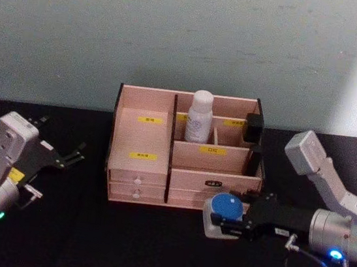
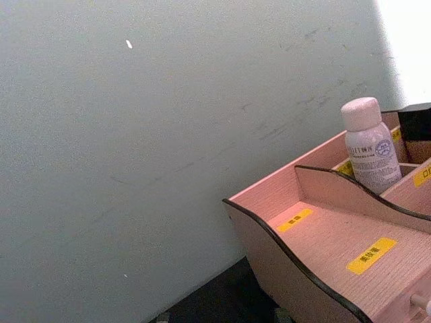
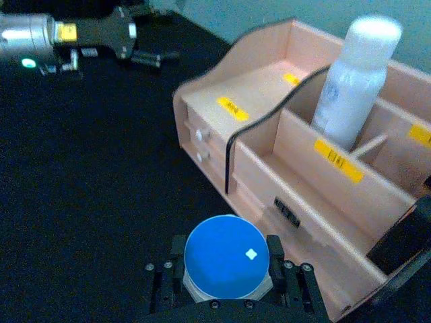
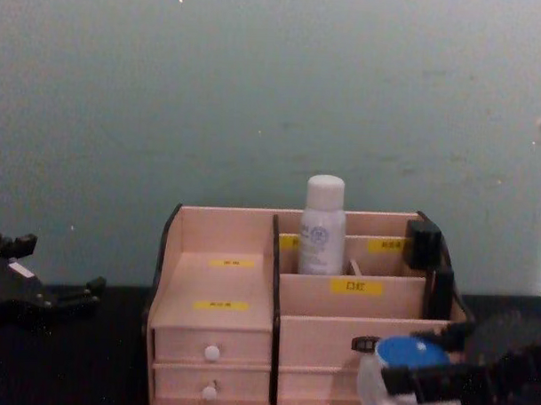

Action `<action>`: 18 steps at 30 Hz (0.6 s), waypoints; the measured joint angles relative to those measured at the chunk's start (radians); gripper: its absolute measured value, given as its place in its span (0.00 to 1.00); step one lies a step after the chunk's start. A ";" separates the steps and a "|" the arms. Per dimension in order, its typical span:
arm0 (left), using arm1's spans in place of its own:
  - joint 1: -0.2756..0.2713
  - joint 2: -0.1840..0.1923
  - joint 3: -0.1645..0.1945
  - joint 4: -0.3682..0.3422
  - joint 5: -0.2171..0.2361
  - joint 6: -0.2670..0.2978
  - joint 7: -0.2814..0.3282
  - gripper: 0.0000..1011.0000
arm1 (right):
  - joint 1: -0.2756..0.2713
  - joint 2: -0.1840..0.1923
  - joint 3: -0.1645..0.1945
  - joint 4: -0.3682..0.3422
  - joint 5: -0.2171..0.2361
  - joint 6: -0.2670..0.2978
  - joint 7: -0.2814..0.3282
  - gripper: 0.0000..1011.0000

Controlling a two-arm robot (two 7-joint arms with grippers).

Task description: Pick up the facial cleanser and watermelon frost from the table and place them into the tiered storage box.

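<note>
The tiered storage box (image 1: 141, 145) stands mid-table, pale wood with yellow labels and white-knobbed drawers. A white bottle (image 1: 200, 115) with a pale label stands upright in its back compartment, also seen in the chest view (image 4: 322, 224). Just in front of the box's right half, my right gripper (image 1: 226, 224) is shut on a squat translucent jar with a round blue lid (image 3: 225, 256), a finger (image 3: 275, 250) pressed to each side. I cannot tell which item is the cleanser and which the watermelon frost. My left gripper (image 1: 70, 155) hovers open to the left of the box, holding nothing.
A small black object (image 1: 254, 127) sits at the right end of the box's upper tier. The table (image 1: 72, 238) is black. A pale green wall (image 1: 178, 35) rises right behind the box. A thin cable loop (image 1: 309, 264) hangs under my right wrist.
</note>
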 joint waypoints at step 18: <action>0.000 0.000 0.000 0.000 0.000 0.000 0.000 0.99 | 0.127 -0.068 -0.019 0.023 -0.001 -0.011 -0.023 0.71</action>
